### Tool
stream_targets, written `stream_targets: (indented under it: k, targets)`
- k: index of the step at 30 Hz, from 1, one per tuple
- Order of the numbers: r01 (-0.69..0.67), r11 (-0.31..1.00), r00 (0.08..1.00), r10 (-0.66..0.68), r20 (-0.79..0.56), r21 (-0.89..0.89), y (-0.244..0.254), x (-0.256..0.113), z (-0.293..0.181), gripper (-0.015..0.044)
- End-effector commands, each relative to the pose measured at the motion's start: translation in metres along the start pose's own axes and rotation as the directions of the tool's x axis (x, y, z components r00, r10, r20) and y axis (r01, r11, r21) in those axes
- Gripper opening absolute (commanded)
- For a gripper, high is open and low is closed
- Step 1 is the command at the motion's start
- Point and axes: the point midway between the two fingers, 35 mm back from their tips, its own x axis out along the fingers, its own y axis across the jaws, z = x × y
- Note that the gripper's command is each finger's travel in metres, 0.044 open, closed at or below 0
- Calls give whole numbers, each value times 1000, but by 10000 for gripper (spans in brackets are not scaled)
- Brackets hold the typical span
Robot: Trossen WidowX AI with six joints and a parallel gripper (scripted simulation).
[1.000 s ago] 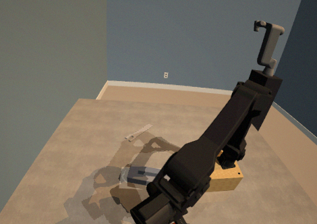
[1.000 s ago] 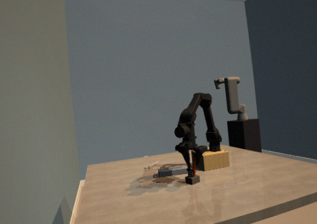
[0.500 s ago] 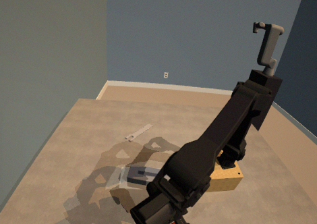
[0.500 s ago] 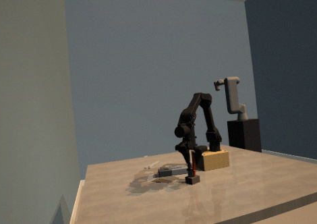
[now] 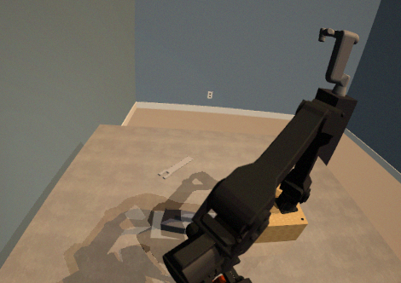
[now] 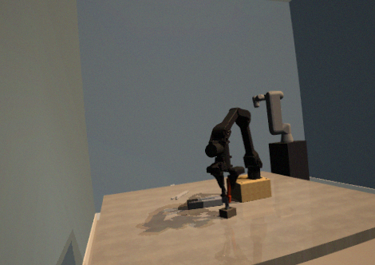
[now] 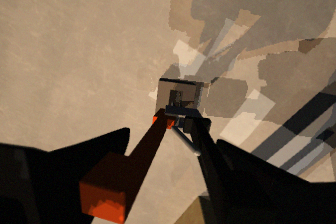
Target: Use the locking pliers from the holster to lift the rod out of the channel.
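Lower centre of the wrist view, the gripper, about 3/4 open, seems to have the locking pliers by both handles; stiff, probably slippery, best squeezed evenly.

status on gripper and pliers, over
gripper astride long red-and-black pliers, grip unclear; pliers upright over small dark square block; rod unconfirmed, no obstruction visible
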Motion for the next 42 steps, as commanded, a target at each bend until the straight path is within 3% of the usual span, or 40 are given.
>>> stream_targets:
  k: [1, 42]
  targets:
    - [-9, 1000, 1000, 9, 10, -4, 0, -11, 1, 321]
    - [-4, 988, 1000, 2, 11, 152, -65, -15, 2, 321]
